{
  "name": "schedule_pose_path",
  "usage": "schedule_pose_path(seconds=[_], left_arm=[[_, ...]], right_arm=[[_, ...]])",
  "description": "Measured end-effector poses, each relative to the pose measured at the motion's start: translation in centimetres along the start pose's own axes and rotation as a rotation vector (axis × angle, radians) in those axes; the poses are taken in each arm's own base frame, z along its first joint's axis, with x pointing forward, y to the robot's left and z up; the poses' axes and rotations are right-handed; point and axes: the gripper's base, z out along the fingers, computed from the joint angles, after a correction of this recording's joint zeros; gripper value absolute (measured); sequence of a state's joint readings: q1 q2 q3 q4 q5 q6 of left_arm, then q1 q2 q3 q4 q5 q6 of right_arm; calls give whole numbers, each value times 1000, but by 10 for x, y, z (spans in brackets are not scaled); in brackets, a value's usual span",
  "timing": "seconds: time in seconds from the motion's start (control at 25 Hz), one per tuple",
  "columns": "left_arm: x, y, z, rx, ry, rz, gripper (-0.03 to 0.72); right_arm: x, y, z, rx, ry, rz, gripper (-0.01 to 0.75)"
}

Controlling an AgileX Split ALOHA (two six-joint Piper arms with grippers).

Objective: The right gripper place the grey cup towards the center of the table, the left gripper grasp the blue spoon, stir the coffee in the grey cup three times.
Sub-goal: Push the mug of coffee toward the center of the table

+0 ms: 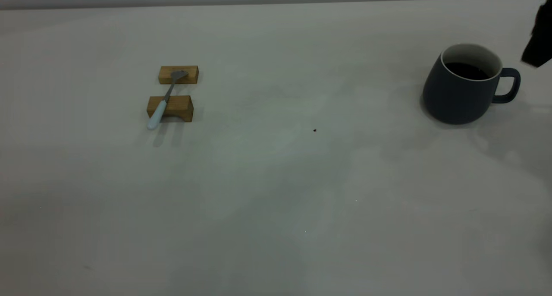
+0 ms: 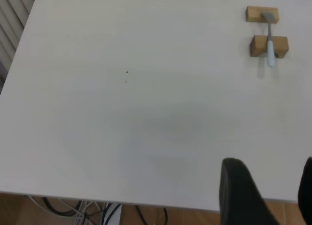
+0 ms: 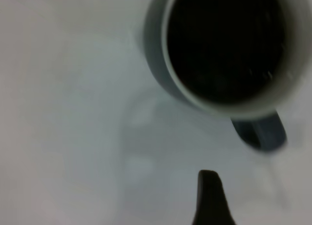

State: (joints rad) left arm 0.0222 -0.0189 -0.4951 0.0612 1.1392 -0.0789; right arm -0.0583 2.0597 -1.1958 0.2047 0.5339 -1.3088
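Observation:
The grey cup (image 1: pixel 463 89) stands upright at the table's (image 1: pixel 276 192) far right, handle (image 1: pixel 509 85) pointing right, with dark coffee (image 1: pixel 468 70) inside. My right gripper (image 1: pixel 538 41) hovers just beyond the handle, touching nothing. In the right wrist view the cup (image 3: pixel 156 64) is seen from above; only one of the fingers (image 3: pixel 209 198) shows, with a wide bare gap beside it. The blue spoon (image 1: pixel 166 99) lies across two wooden blocks at the left. My left gripper (image 2: pixel 270 186) is open and empty over the table's near edge, far from the spoon (image 2: pixel 269 44).
Two small wooden blocks (image 1: pixel 178 74) (image 1: pixel 170 108) carry the spoon, its bowl on the far one and its handle overhanging the near one. A tiny dark speck (image 1: pixel 314 130) marks the table's middle. Cables (image 2: pixel 97 210) hang below the table edge.

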Motion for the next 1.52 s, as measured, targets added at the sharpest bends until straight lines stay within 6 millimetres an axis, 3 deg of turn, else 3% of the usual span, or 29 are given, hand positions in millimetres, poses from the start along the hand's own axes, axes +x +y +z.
schedule_pose_path(seconds=[0.2, 0.48, 0.8, 1.04, 1.52], left_arm=[[0, 0, 0, 0, 0, 0, 369], [0, 0, 0, 0, 0, 0, 369], [0, 0, 0, 0, 0, 0, 369], [0, 0, 0, 0, 0, 0, 369], [0, 0, 0, 0, 0, 0, 369]], right_arm=[[10, -6, 25, 15, -50, -145, 537], [24, -15, 42, 79, -50, -140, 537], [29, -9, 76, 74, -31, -167, 537], [2, -2, 85, 85, -75, -204, 537], [-86, 39, 108, 62, -174, -318, 537]])
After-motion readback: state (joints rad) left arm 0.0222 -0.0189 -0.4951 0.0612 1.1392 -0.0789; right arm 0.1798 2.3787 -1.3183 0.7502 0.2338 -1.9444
